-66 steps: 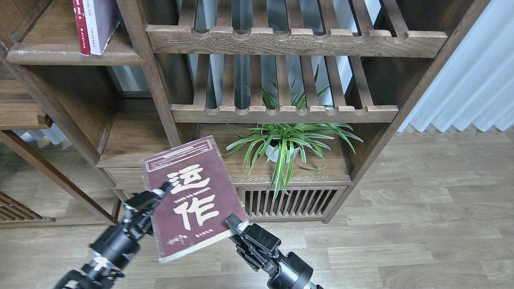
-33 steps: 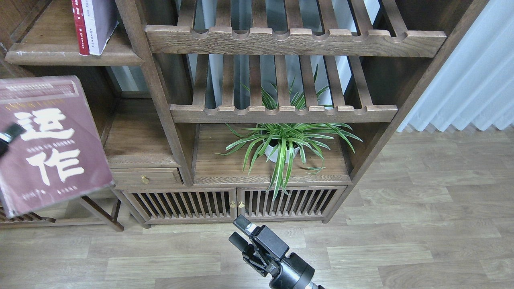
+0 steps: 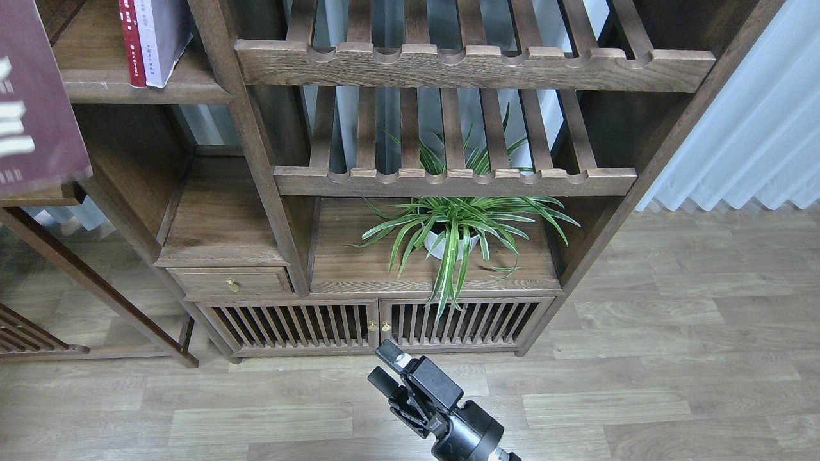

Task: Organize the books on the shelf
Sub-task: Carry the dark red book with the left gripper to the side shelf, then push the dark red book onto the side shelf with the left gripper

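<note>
hovering low over the floor, the right gripper (image 3: 389, 368) has its two fingers a little apart with nothing between them. far up and left of it, the maroon book (image 3: 32, 102) is cut by the frame's edge. the red book (image 3: 131, 41) and lavender-white book (image 3: 160, 38) stand upright, touching, on the shelf (image 3: 147, 93). the left gripper is out of sight.

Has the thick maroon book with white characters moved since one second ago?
Yes. The maroon book went up and left, from near the potted plant to beside the shelf board.
</note>
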